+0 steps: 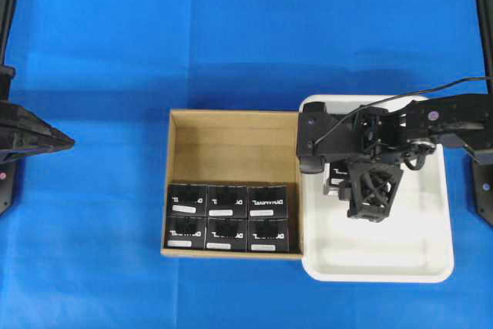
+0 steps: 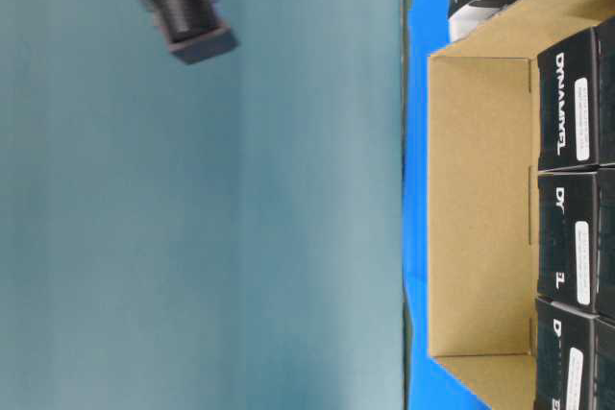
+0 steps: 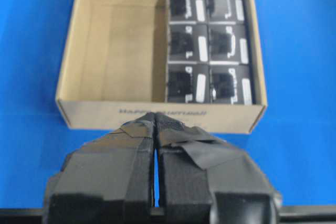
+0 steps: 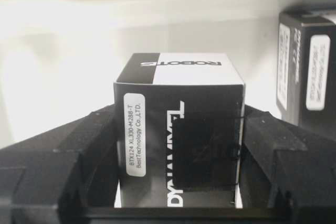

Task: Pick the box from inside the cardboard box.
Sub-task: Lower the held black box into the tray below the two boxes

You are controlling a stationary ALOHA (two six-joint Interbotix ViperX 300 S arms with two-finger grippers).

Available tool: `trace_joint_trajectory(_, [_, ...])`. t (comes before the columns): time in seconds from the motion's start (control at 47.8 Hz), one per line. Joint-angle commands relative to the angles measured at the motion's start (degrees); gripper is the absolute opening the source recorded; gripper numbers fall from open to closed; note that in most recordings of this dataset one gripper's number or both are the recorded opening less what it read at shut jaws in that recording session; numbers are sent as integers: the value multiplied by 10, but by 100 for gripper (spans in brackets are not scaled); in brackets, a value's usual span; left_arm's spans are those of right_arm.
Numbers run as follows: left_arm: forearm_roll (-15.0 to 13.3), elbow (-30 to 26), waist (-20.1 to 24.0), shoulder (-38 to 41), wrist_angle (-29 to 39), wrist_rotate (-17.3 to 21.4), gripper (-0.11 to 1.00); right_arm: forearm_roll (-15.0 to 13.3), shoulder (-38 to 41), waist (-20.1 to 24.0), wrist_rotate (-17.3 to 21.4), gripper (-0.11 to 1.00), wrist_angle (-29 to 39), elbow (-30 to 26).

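White tray point(image 1: 431, 256) beneath, right fingers point(image 4: 79, 145) clamp the box point(image 4: 181, 129).

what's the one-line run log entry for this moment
right gripper: shut on small black carton, over white plastic tray | left gripper: shut, idle | brown cardboard box: six black cartons left

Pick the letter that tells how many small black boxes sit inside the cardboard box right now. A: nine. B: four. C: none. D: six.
D: the overhead view shows two rows of three small black boxes packed at the near end of the cardboard box, and the left wrist view shows the same six, with the rest of the floor bare.
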Motion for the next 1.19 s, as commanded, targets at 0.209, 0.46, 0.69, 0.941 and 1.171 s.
trace_joint_trajectory(0.209, [2,-7,-2,6,-16,0,-3,-28,53,-1,0,63,-50,0])
trace_joint_trajectory(0.46, [2,-8,-4,6,-15,0,-3,-38,66,-6,2,63,-56,-3])
trace_joint_trajectory(0.69, [2,-8,-5,6,-16,1,-2,-38,66,-8,4,63,-58,-3])
trace_joint_trajectory(0.941, [2,-8,-4,6,-16,0,-3,-38,69,-9,1,63,-60,-11])
trace_joint_trajectory(1.171, [2,-8,-5,6,-15,1,-3,-39,75,-12,4,75,-62,-21])
